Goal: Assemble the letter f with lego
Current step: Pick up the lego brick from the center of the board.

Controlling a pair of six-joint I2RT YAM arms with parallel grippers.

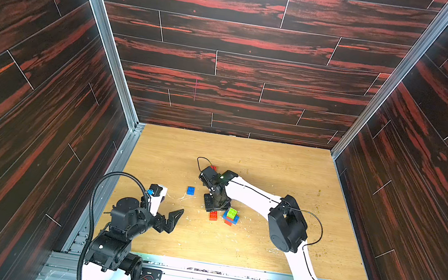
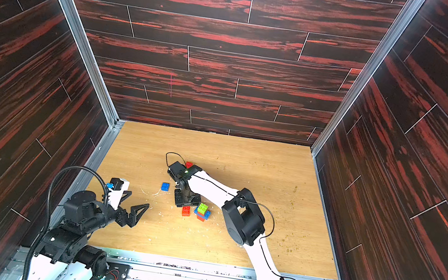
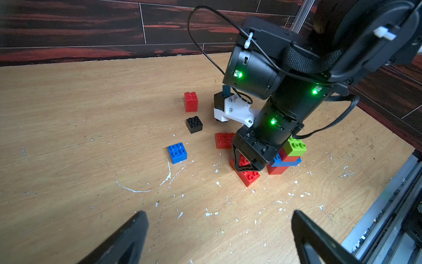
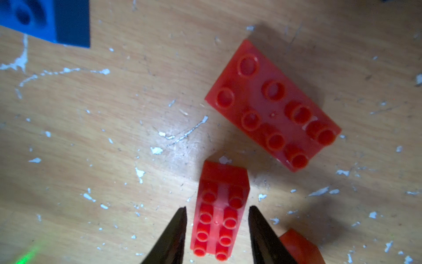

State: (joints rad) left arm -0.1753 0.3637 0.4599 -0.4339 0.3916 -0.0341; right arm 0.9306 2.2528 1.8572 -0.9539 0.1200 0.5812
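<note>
My right gripper (image 4: 217,206) half-spread astride red brick (image 4: 219,212), contact unclear | left gripper (image 3: 219,212) spread wide | brick looks light, stiff, slick; pinch long sides

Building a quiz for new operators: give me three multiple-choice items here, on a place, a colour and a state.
1. Where is the lime green brick? A on top of the stack; B lying alone; C in a gripper.
2. What colour is the brick between the right gripper's fingers? A blue; B red; C black.
3. The left gripper is: A open, empty; B shut on a brick; C shut, empty.
Key: A, it caps the stack; B, red studs show there; A, its jaws stand wide apart.
</note>
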